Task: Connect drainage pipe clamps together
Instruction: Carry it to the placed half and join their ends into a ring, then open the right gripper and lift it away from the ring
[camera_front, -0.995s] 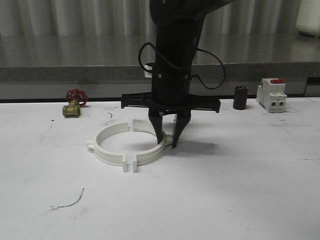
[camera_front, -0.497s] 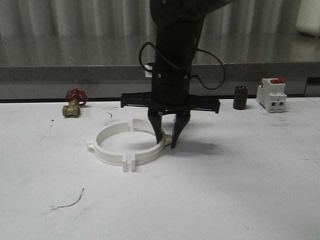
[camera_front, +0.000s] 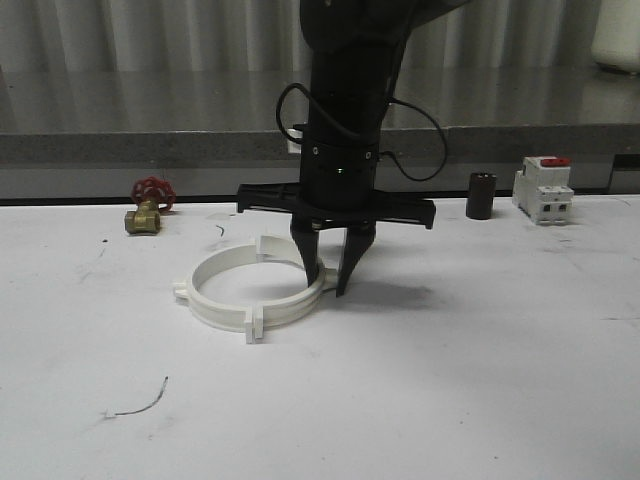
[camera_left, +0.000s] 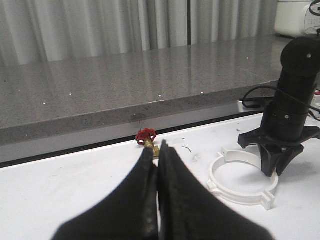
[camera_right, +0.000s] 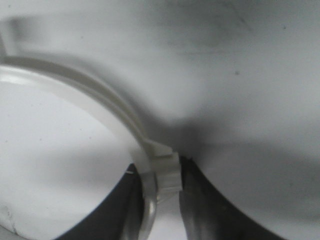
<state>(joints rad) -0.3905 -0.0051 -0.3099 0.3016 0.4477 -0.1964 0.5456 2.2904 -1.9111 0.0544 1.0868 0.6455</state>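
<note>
Drainage pipe clamps (camera_front: 255, 287) are laid as a joined ring on the white table (camera_front: 450, 380). The ring's right side lug is pinched by the right gripper (camera_front: 327, 284). The left gripper (camera_left: 157, 165) is held clenched, empty, above the table.

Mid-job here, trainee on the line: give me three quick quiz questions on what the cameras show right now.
1. True or false: the right gripper straddles the wall of the white plastic half-ring clamps.
2. Which is shut with nothing held: (A) left gripper, (B) right gripper?
3. What stands beside the small black cylinder at the table's back right?

Key: 1 true; 2 A; 3 the white boxy breaker with a red top.
</note>
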